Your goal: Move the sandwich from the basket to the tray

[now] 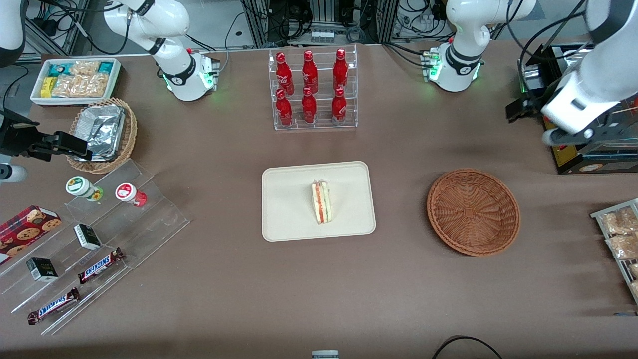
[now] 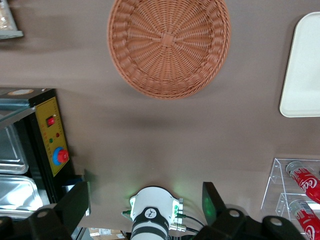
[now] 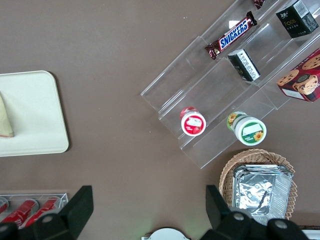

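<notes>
The sandwich (image 1: 322,202) lies on its side in the middle of the cream tray (image 1: 289,219), cut edge with orange and green filling showing. A corner of it shows in the right wrist view (image 3: 5,122) on the tray (image 3: 35,105). The reddish-brown basket (image 1: 473,212) stands empty beside the tray, toward the working arm's end. The left gripper (image 1: 523,108) is raised high above the table, farther from the front camera than the basket and well apart from it. In the left wrist view the gripper (image 2: 145,195) is open and empty, with the basket (image 2: 170,45) and a tray edge (image 2: 305,70) below.
A clear rack of red bottles (image 1: 311,89) stands farther back than the tray. A black appliance with a yellow panel (image 2: 50,135) is under the raised arm. A wire rack of snack bags (image 1: 620,239), acrylic steps with candy bars (image 1: 99,264) and a foil-filled tan basket (image 1: 102,134) sit at the table's ends.
</notes>
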`<state>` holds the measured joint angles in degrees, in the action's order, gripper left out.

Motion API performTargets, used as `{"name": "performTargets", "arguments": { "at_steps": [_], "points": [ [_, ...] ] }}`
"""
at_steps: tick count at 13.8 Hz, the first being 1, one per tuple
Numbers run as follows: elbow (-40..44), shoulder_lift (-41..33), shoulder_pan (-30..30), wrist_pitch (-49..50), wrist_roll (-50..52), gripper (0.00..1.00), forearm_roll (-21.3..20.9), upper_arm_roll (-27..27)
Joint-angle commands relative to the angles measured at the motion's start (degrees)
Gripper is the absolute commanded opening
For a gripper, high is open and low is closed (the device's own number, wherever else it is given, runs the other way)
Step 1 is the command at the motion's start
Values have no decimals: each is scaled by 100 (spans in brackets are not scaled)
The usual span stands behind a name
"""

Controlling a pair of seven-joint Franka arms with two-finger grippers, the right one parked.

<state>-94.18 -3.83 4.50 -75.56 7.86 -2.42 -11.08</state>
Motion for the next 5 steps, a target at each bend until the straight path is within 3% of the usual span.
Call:
{"name": "performTargets", "arguments": {
  "at_steps": [1, 5],
  "points": [
    [-92, -171, 217, 67, -83, 100, 101, -25],
    [-101, -179, 288, 67, -91, 100, 101, -17]
  ]
}}
